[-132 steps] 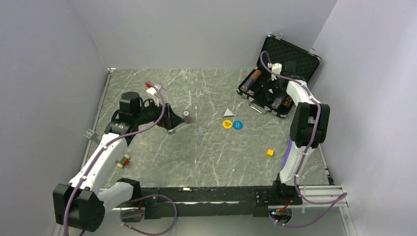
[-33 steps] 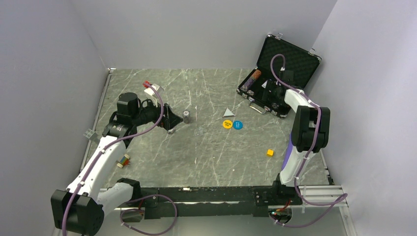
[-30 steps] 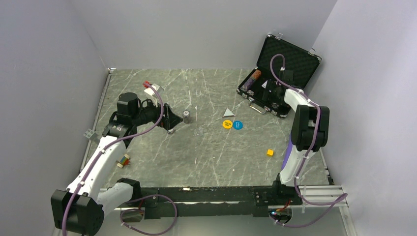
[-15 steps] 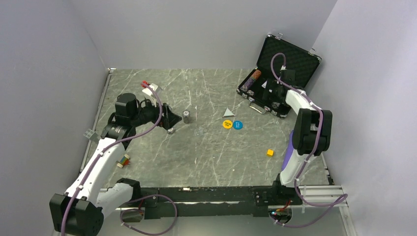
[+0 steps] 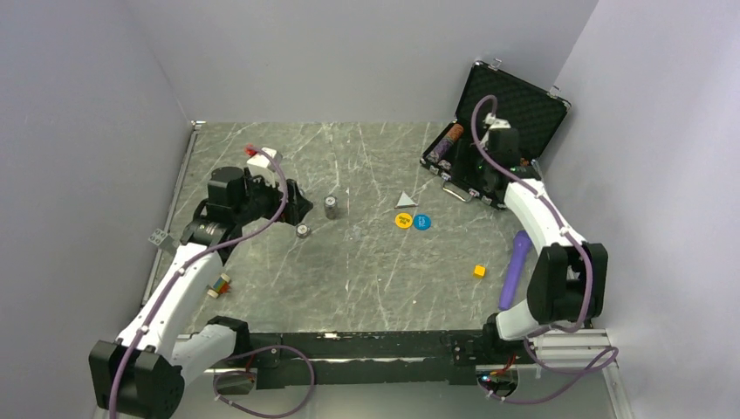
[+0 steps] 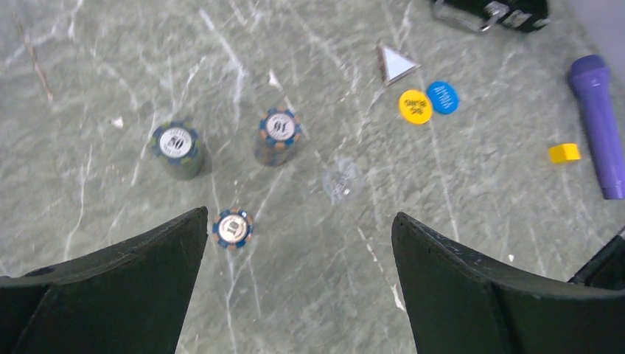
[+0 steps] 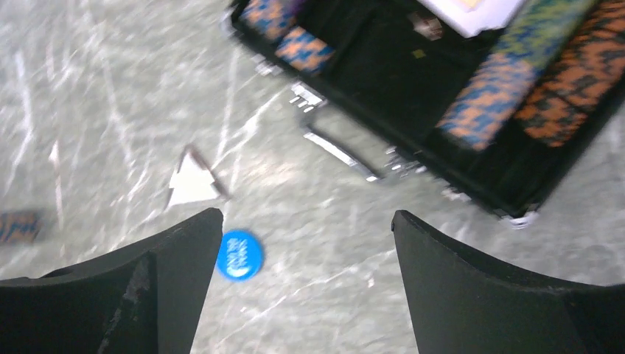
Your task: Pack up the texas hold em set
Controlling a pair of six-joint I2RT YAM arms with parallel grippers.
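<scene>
The right gripper is spread wide and holds nothing; it hangs over the near-left rim of the briefcase, touching nothing. The left gripper is just as wide and empty, hovering above the table on the left.

The briefcase sits at the far right corner, its foam-lined lid raised. Its base holds chip rows in orange, blue and black, and a silver handle lies on its near rim.

Left of the case and nearer lies a white triangle. Just nearer than that, the yellow disc and blue disc lie touching. Further left stand three small chip stacks, apart from each other, the lowest just beside one finger. A yellow cube and a purple stick lie near right.
</scene>
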